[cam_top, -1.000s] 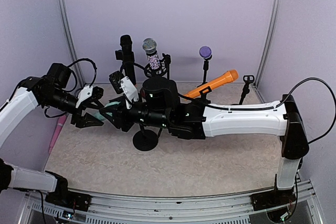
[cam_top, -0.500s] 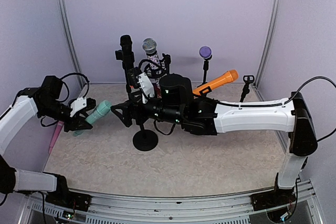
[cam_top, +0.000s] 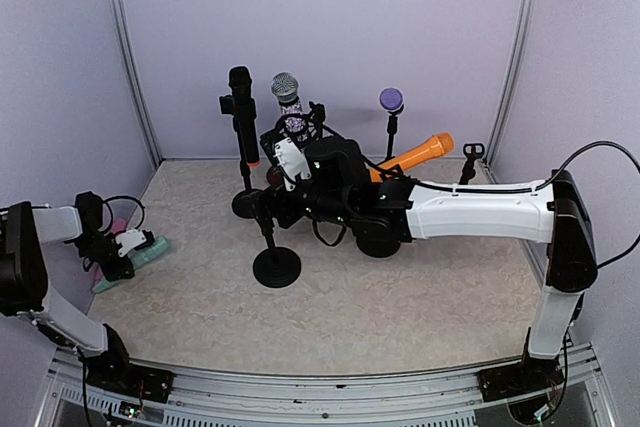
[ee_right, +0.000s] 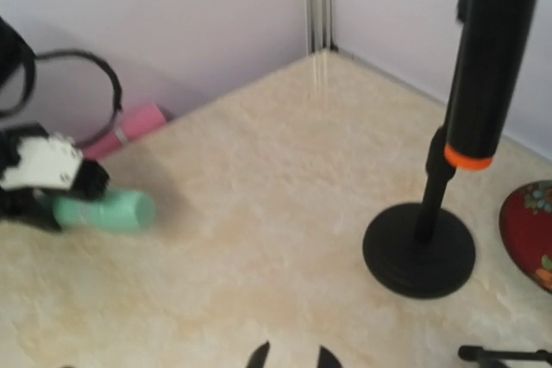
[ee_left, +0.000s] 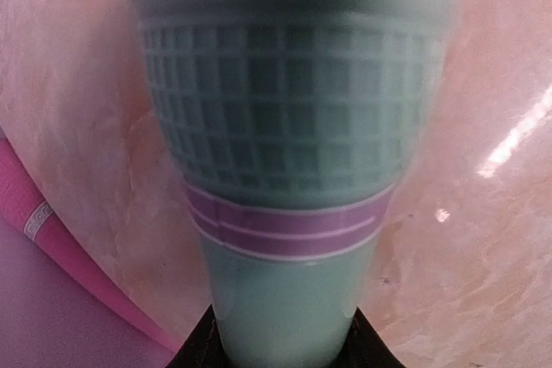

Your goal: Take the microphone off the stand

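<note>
The left claw [cam_top: 135,247] is closed around the handle of the mint-green plastic microphone with a purple band [ee_left: 293,170], held low at the beige marbled table [cam_top: 400,297], its gridded head pointing away from the wrist; just beside this claw lies a pink tube-shaped microphone [ee_left: 43,221]; the right claw [ee_right: 291,358] gapes wide, holding nothing; ahead and to its right rises a black microphone with an orange ring [ee_right: 470,84] on a round base; under the right arm, well apart from the left claw, stands a short black stand with a disc base [cam_top: 277,267]
</note>
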`<state>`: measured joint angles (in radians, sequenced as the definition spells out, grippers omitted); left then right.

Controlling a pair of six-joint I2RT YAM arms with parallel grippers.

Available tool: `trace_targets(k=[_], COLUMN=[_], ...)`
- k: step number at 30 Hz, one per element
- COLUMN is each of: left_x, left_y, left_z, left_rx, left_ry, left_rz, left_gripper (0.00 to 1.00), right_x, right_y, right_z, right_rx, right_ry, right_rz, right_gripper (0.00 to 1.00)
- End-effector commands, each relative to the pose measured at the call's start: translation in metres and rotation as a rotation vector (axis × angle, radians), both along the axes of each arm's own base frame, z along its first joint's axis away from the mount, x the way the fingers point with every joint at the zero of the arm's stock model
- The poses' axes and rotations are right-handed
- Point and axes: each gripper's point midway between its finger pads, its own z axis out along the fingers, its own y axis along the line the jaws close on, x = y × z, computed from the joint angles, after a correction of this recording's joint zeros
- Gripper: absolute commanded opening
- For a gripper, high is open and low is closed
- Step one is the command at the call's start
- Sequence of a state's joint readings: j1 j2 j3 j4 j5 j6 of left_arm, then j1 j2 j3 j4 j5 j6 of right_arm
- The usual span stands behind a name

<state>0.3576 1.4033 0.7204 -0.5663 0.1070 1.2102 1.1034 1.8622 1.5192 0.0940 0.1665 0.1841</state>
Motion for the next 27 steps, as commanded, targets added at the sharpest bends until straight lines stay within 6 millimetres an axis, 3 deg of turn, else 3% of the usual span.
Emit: trace_targets(k=[1,7,13,15,16,22,27], left_x=[0.012,0.01,0.004,0.005,0.006,0.012,0.023], left_y=[0.03,0.036,0.022,0.003,-0.009,-0.075,-0.126], left_z=[-0.007,-0.018,-0.01,0.004,0.013,0.074,0.119], left_rx=[0.141,0.163,0.105,0.017,-0.036,-0.273,-0.348], left_ry=[-0.064,-0.055,-0.038,-0.048,-0.054,-0.121,-0.202], left_rz=[0.049,0.075,0.052,0.019,-0.004,-0.112,-0.176], left_gripper=[0.36,0.38,0.71,0.94,0.98,0.99,0.99], right_x=[0.007,0.018,0.023,0.023,0.023,0.022,0.023], right_y=[0.013,0.026,0.031,0.031,0.031,0.034,0.03], right_z=[-0.024,-0.04,-0.051,-0.053,-0.054,-0.061,-0.055], right_rx=[-0.112,-0.178,-0.226,-0.231,-0.234,-0.252,-0.247], right_ry=[-0.011,-0.039,-0.059,-0.062,-0.061,-0.054,-0.059], right_rz=[0.008,0.013,0.016,0.021,0.024,0.046,0.032], right_gripper=[0.97,0.91,0.84,0.79,0.76,0.52,0.22])
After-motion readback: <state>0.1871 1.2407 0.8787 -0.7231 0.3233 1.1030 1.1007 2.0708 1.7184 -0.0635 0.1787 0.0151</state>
